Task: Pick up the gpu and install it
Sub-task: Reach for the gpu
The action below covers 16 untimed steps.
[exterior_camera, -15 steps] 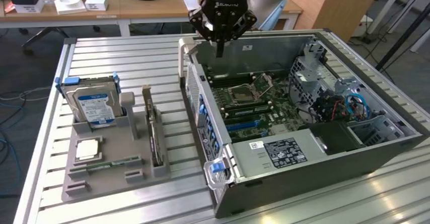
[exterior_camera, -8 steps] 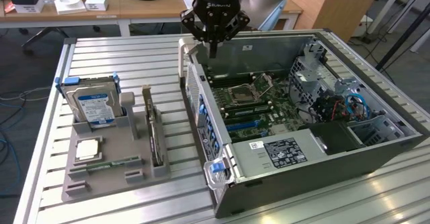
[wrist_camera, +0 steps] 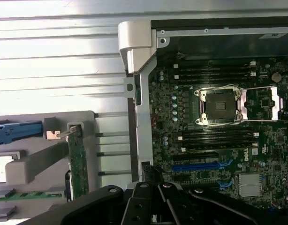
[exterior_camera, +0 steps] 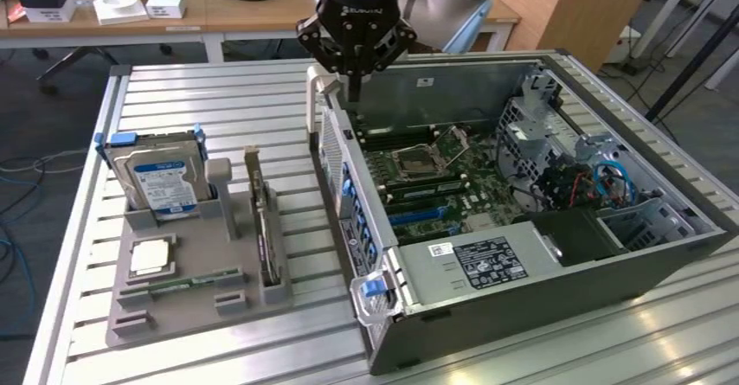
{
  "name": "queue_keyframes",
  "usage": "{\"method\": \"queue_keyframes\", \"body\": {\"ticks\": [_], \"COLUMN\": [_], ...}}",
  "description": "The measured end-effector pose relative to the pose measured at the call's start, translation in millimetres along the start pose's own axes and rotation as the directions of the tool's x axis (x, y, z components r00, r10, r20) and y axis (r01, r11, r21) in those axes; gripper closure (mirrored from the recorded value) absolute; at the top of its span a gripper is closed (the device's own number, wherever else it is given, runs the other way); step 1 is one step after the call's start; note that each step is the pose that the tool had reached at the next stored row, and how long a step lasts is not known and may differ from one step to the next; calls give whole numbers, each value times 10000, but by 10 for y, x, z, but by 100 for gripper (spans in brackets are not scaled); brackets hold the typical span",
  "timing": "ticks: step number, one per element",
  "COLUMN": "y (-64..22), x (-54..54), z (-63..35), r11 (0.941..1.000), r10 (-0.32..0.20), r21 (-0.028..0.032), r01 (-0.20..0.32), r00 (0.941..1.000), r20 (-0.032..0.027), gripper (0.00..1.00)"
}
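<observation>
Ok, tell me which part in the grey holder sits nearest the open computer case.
The gpu, the thin dark card standing on edge; the blue-labelled hard drive and green memory stick sit farther from the case.

A big silver table (exterior_camera: 196,99) with long slats holds two things. A grey tray (exterior_camera: 202,259) sits toward the exterior view's left. An open computer box (exterior_camera: 555,303) sits just beside it.

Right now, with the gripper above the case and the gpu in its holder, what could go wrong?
1. The gripper hangs shut just over the case wall; a straight descent could strike it.
2. The gpu stands on edge in the grey holder, near that wall; a slanted approach might tip it.
</observation>
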State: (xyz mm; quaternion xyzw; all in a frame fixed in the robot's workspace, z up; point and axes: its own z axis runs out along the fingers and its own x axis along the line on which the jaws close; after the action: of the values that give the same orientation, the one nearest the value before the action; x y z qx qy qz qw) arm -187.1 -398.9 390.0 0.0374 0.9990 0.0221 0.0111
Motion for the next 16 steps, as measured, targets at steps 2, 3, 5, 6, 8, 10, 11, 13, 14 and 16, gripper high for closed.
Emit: {"method": "queue_keyframes", "body": {"ticks": [2,3,5,6,8,10,11,13,14,16], "y": [-3,-4,-7,-8,-11,-14,-15,-19,-21,-24], "x": [37,55,94,114,154,192,219,275,302,357], "z": [2,4,6,7,10,13,14,16,16,18], "r11": [10000,10000,10000,10000,10000,10000,10000,10000,10000,10000], "r10": [0,1,2,2,1,2,2,3,4,3], "r21": [1,1,2,2,3,4,3,4,5,5], "r01": [0,-1,-2,-2,-1,-2,-2,-3,-4,-3], "r00": [10000,10000,10000,10000,10000,10000,10000,10000,10000,10000], "r20": [-8,-12,-19,-22,-31,-40,-43,-47,-50,-55], "gripper": [90,90,90,90,90,90,90,90,90,90]}}
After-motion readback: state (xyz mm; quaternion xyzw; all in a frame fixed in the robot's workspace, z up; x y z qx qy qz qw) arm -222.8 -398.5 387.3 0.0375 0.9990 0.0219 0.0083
